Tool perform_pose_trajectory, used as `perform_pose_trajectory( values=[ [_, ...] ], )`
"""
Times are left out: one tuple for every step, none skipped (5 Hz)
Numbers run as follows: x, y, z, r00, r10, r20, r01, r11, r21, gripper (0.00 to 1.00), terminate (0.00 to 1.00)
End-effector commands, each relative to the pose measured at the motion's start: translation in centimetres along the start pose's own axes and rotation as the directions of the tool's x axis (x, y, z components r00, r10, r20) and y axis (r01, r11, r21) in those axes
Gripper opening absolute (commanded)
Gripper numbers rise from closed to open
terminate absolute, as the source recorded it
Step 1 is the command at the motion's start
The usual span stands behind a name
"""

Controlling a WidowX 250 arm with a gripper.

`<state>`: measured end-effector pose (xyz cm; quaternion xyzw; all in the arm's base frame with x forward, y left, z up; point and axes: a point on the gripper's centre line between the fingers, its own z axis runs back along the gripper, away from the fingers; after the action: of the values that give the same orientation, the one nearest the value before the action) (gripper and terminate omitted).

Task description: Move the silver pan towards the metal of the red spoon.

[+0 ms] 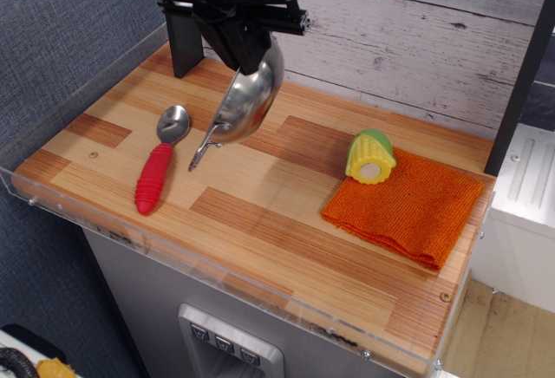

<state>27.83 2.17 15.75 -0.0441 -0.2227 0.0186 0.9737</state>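
Observation:
The silver pan [246,99] hangs tilted on edge from my black gripper [251,51], which is shut on its upper rim. One wire loop handle [201,154] points down, close above the wood. The red spoon [159,165] lies flat at the left of the table, red ribbed handle toward the front, silver bowl end [173,122] toward the back. The pan hangs just right of the spoon's metal end, apart from it.
A yellow-green toy corn [371,155] rests at the back edge of a folded orange cloth [406,205] on the right. A black post [183,31] stands at the back left. A clear plastic rim [217,270] edges the wooden table.

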Motion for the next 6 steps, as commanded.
perform_pose_trajectory(
  values=[
    [1.7, 2.7, -0.8, 0.998, 0.052, 0.033, -0.053, 0.998, 0.021, 0.0, 0.0],
    [2.8, 3.8, -1.8, 0.997, 0.067, 0.024, -0.068, 0.998, 0.02, 0.0, 0.0],
    [2.7, 4.2, -3.6, 0.998, 0.063, -0.02, -0.063, 0.998, 0.006, 0.0, 0.0],
    [2.3, 4.1, -5.8, 0.997, 0.052, -0.063, -0.054, 0.998, -0.026, 0.0, 0.0],
    [1.2, 4.1, -8.8, 0.991, 0.034, -0.129, -0.042, 0.997, -0.061, 0.0, 0.0],
    [1.0, 4.2, -9.4, 0.99, 0.028, -0.138, -0.036, 0.998, -0.054, 0.0, 0.0]
  ],
)
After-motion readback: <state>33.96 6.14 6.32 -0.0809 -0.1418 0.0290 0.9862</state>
